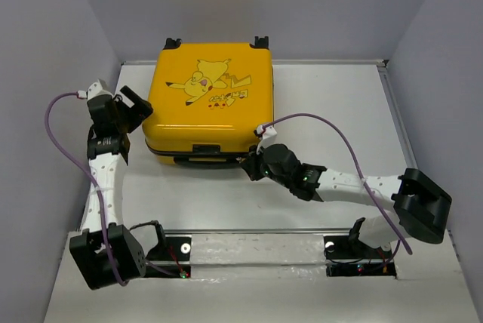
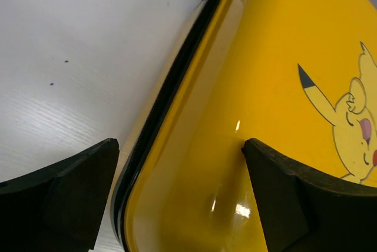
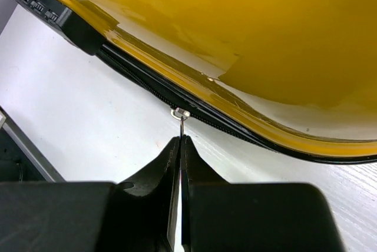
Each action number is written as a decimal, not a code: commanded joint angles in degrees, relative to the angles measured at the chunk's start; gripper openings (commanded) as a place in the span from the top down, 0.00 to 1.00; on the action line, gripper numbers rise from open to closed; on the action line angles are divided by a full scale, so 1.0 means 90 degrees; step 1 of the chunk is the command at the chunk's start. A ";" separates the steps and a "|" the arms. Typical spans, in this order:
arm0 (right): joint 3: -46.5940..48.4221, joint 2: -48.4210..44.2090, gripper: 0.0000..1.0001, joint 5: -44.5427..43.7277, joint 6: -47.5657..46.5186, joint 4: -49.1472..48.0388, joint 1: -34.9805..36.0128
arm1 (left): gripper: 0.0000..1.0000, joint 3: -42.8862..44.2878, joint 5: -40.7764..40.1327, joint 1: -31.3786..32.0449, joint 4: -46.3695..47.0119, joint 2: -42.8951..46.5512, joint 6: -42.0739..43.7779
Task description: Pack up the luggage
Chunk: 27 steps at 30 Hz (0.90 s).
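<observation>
The yellow Pikachu luggage (image 1: 210, 96) lies closed and flat on the white table, wheels at the far side. My right gripper (image 1: 247, 164) is at its near right corner, shut on the thin metal zipper pull (image 3: 181, 119) that hangs from the black zipper line (image 3: 147, 87). My left gripper (image 1: 143, 112) is open at the luggage's left edge; its fingers (image 2: 65, 193) straddle the shell's rim, one over the table and one over the yellow lid (image 2: 283, 63). The luggage's inside is hidden.
Grey walls close in the left, back and right of the white table (image 1: 332, 112). A black lock block (image 3: 41, 10) sits on the luggage's near edge. A metal rail (image 1: 256, 244) with the arm bases runs along the front.
</observation>
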<state>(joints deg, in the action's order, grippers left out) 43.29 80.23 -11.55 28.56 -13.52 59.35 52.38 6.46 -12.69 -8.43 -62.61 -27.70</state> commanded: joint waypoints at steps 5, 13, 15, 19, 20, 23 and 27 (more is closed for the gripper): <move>0.0034 -0.0164 0.93 0.0121 -0.0097 0.0057 0.0104 | 0.01 -0.0641 0.2621 0.0129 0.0857 -0.0739 0.0121; 0.0716 0.0674 0.93 0.0736 0.0167 -0.0499 0.0445 | 0.01 -0.1631 0.2700 0.2239 0.2165 -0.0437 -0.0943; 0.1648 0.1435 0.93 0.0562 -0.0075 -0.0238 0.0913 | 0.01 -0.1417 0.2943 0.2453 0.2012 -0.0349 -0.0965; 0.3040 0.2530 0.93 0.0395 -0.0487 -0.0080 0.1354 | 0.01 -0.0977 0.3149 0.2533 0.1473 0.0013 -0.0741; 0.3196 0.2667 0.93 0.0433 -0.0507 -0.0186 0.1422 | 0.01 -0.0928 0.3188 0.2533 0.1232 0.0236 -0.0653; 0.3452 0.3048 0.93 0.0580 -0.0507 -0.0703 0.1423 | 0.01 -0.0781 0.3237 0.2494 0.0517 0.0686 -0.0380; 0.3793 0.3449 0.93 0.1038 -0.0673 -0.1017 0.1423 | 0.01 -0.0780 0.3452 0.2484 0.0019 0.1116 -0.0164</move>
<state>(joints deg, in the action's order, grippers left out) 72.01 108.07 -12.73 23.24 -14.13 69.87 43.20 22.98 7.18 0.89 -56.66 -29.63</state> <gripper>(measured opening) 0.074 0.996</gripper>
